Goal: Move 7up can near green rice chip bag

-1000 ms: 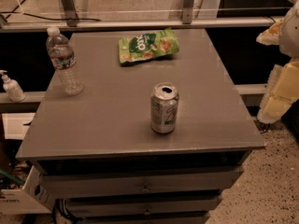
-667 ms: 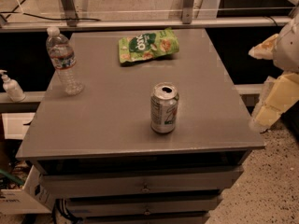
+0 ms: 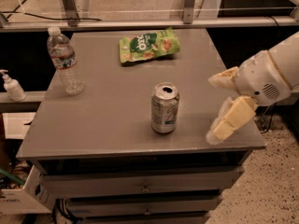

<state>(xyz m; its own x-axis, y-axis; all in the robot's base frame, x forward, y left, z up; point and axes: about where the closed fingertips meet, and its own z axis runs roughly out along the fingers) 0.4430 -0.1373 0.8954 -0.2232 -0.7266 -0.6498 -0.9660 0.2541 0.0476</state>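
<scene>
Risks clipping upright can [image 3: 165, 107], mid counter [image 3: 107, 106], w/ a finger of the empty, wide-spread hand [image 3: 213, 108] near the right edge; tips it, maybe rolls off front; bag [image 3: 148, 45] well apart, at back.

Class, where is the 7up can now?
The 7up can stands upright front-centre on the table, with the green rice chip bag behind it and the open gripper at its right.

Lab-like workspace: grey drawer cabinet [image 3: 140, 186], speckled floor [image 3: 276, 192], loose cables [image 3: 56, 17], metal railing [image 3: 140, 24], robot gripper [image 3: 218, 107] over the cabinet's right edge.
</scene>
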